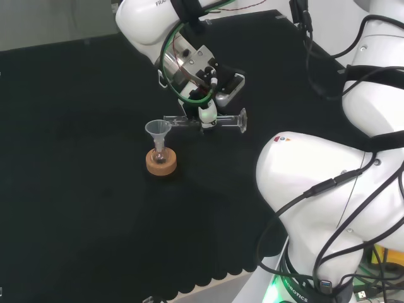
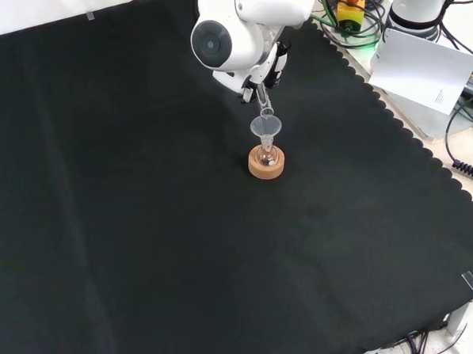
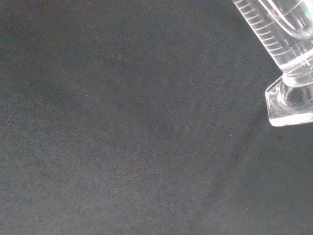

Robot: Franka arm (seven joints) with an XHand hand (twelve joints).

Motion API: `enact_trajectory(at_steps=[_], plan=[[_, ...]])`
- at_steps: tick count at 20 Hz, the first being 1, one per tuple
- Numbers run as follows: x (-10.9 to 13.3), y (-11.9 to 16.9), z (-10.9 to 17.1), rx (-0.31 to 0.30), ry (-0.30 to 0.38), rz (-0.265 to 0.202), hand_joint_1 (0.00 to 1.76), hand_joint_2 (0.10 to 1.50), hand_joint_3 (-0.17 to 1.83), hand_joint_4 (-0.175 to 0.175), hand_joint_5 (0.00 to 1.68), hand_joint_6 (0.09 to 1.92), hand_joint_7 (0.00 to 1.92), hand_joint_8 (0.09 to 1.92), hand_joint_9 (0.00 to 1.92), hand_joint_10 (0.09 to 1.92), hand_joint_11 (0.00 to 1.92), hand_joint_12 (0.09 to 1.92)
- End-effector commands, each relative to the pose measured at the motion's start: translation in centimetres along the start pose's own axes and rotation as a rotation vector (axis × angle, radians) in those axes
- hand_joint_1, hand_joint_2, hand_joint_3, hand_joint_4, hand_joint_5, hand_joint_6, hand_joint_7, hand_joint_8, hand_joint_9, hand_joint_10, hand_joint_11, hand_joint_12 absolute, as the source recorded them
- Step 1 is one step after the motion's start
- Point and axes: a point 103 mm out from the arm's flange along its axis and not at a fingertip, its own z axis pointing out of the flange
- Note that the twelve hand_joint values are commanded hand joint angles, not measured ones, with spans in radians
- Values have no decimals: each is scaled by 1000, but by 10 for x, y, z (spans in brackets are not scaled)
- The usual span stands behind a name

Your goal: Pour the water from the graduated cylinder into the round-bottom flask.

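The hand (image 1: 208,95) is clamped on the graduated cylinder (image 1: 203,121), fingers curled round its middle. The cylinder lies about horizontal below the hand, clear of the surface (image 1: 76,189). Its mouth reaches the rim of the funnel (image 1: 158,130). Its foot (image 1: 242,121) points to the opposite side of the hand. The funnel sits in the neck of the round-bottom flask (image 1: 160,155), just below and beside the hand. The flask rests upright in a cork ring (image 1: 161,163).

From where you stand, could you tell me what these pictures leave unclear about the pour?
- Water in the graduated cylinder: clear glass, too small, head view.
- Level in the round-bottom flask: too small, front view.
- Cylinder's mouth: cut off by the wrist view's edge.
- The hand: the arm's white link covers it in front view.
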Motion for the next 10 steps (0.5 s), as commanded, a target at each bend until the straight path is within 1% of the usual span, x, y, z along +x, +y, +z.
enact_trajectory(at_steps=[1, 10], plan=[[0, -2, -3, 17, -28, 29, 1244, 1147, 1, -175, 898, 1104, 935, 1103, 1363, 90, 1095, 868], [0, -5, -10, 25, -47, 48, 1244, 1148, 1, -175, 896, 1107, 933, 1106, 1365, 87, 1095, 868]])
